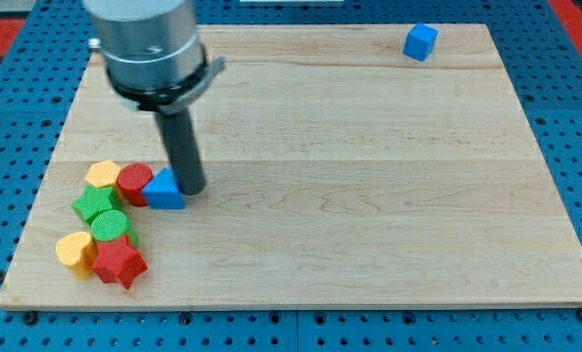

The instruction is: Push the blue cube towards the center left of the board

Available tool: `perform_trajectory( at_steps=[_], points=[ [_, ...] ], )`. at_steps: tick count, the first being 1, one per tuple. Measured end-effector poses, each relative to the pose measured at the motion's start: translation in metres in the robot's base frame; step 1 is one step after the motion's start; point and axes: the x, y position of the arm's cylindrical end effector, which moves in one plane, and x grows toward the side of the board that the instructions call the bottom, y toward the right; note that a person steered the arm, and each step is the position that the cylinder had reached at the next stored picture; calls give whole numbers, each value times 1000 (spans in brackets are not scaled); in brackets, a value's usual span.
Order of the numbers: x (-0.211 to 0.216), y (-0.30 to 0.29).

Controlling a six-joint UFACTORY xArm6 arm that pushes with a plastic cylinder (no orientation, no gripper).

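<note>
While the rod [180, 147] stands upright at the view's left, my tip [194, 190] touches the blue triangular block [163, 191] — no fingers here. Red [134, 183], yellow [104, 175] and green [95, 204] blocks cluster beside it. Far off, the blue cube [420, 42] sits at the board's [369, 176] top right.

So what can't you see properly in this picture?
- My tip: it ends right beside the blue triangle; touching or not, I cannot tell.
- Arm: cut off by the view's top edge.
- Green cylinder: its lower part is hidden behind the red star.
- Blue cube: far off at the view's top right, only small.
</note>
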Motion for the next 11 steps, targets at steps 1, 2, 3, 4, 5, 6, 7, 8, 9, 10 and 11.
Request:
perform_trajectory(
  at_steps=[1,2,3,4,5,6,7,8,9,10,11],
  points=[
    [0,-9],
    [-59,85],
    [-108,181],
    [-140,287],
    [-206,385],
    [-265,428],
    [-270,358],
    [-235,258],
    [-235,166],
    [-212,135],
    [-167,128]
  ],
)
